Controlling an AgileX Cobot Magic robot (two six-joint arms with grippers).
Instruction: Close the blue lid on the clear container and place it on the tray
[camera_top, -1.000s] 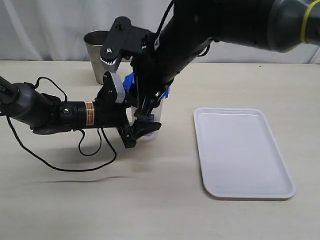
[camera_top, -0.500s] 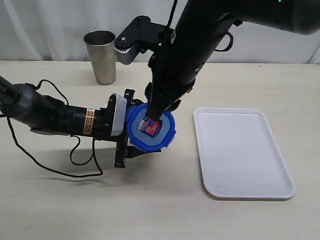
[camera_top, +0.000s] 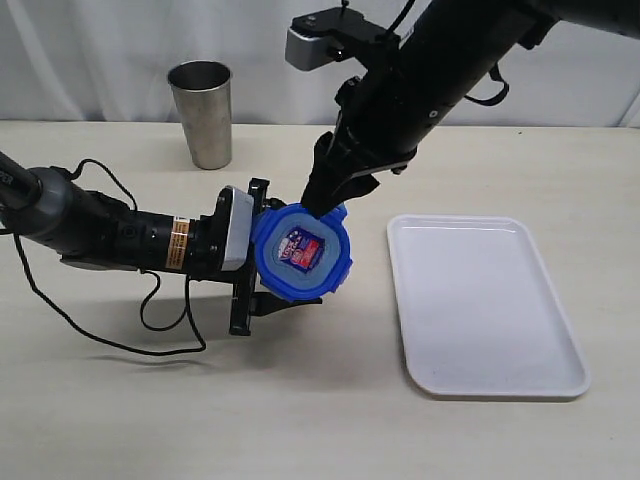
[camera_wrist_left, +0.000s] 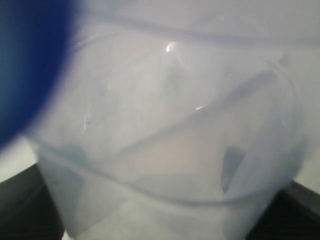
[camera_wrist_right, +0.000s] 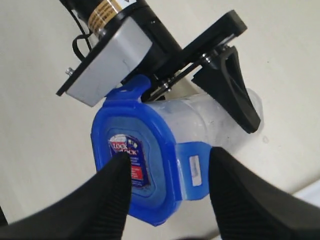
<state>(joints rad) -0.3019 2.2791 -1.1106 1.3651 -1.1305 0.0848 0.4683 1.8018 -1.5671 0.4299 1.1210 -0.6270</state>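
Right hand (camera_top: 325, 197) rose, apart; left hand (camera_top: 262, 245) clamps clear container (camera_wrist_right: 200, 120); beige table (camera_top: 300, 420), white curtain (camera_top: 100, 50)

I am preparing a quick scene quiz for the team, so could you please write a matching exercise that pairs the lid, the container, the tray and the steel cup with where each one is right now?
Things:
1. blue lid
2. clear container
3. tray
4. steel cup

States:
A. stands upright on the table, touched by nothing
B. clamped in the left gripper
C. lies flat on the table with nothing on it
D. caps the container's mouth

Pairs: 1-D; 2-B; 3-C; 4-A
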